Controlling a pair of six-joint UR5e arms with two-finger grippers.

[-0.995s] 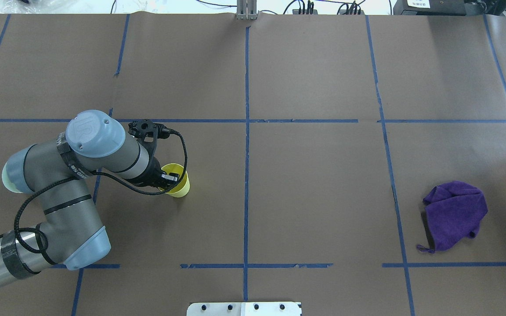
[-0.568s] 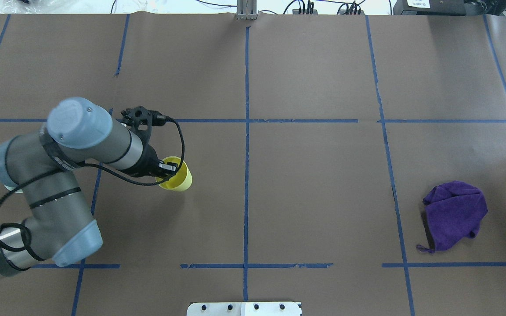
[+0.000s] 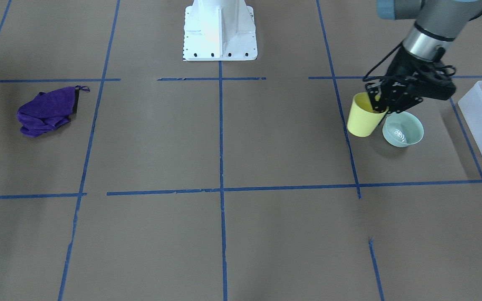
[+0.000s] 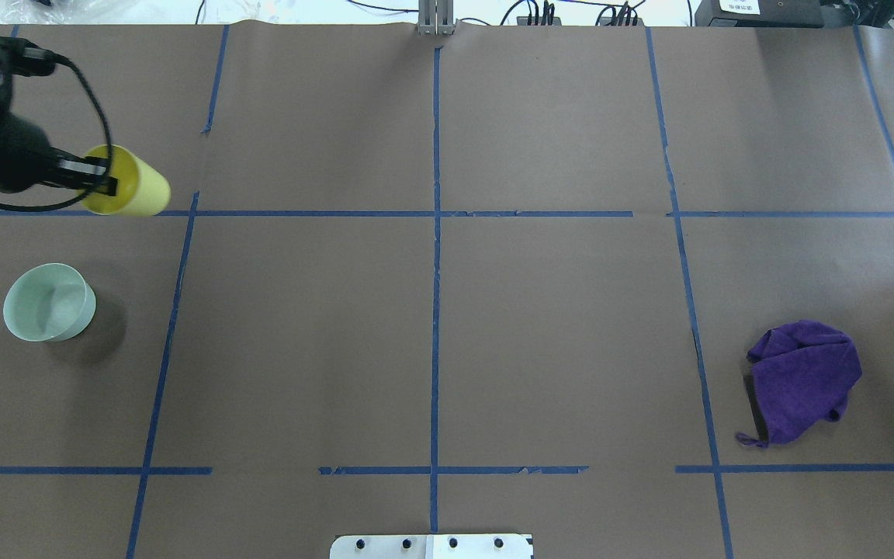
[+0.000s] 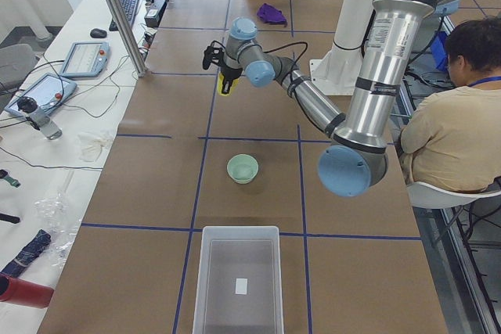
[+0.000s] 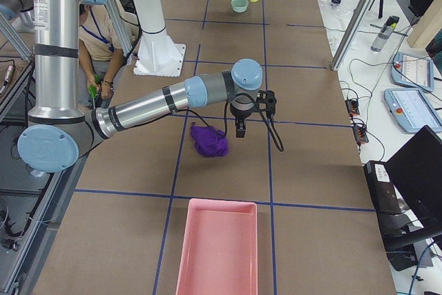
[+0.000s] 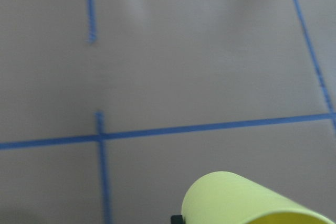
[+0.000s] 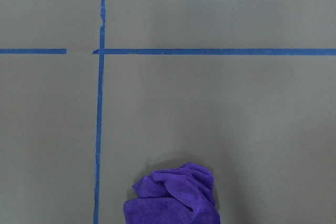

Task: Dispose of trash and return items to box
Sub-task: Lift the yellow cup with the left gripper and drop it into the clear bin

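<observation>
brown paper table point(image 4: 571, 310), blue tape grid point(image 4: 435, 326)

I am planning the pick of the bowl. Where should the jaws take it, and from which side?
Take the bowl by its rim, coming from above. It stands upright, mouth open, so one jaw likely fits inside the thin wall, one outside.

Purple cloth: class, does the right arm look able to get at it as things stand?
Probably yes: the right hand hangs close beside the cloth, and nothing shows between them.
</observation>
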